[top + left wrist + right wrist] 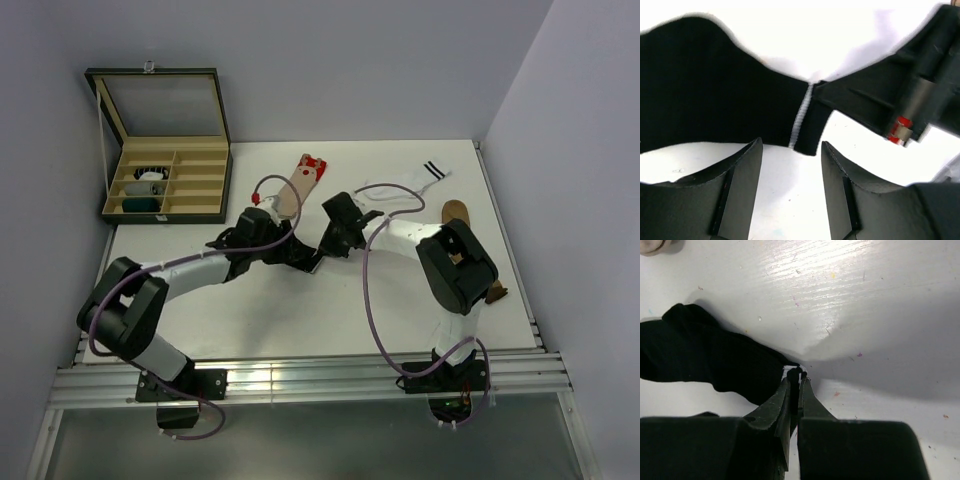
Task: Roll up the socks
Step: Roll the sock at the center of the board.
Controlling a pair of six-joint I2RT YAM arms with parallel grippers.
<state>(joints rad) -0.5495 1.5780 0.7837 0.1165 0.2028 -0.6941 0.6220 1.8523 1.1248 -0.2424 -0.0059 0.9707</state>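
The right jaws are pressed together on the cuff edge of a black sock (705, 355) of soft fabric, and a sliver of white stripe shows right at the pinch. From there the sock trails off to the left of the right wrist view, lying flat on the glossy white desk (875, 300).

The left jaws stand apart with nothing between them. In the left wrist view their dark fingers (742, 175) frame a gap of bare desk. A short flap of cuff past the white stripe reaches the mouth of that gap, but whether it touches either tip I cannot tell. The rest of the black sock spreads wide across the upper left of this view. The right jaws come in from the upper right and meet the fabric at the stripe.

From above, the two arms converge near the middle of the desk with their tips close together, and the black sock is mostly hidden under them.

- Just beyond lies a beige sock with a red patterned cuff (300, 183).
- To its right is a white sock with black cuff stripes (410, 180).
- Nearer the right arm is a brown sock (456, 212), partly covered by that arm.

At the far left corner sits an open dark wooden case with slatted compartments (165, 213), its lid raised. Small bundles lie in its left compartments, too small to make out.
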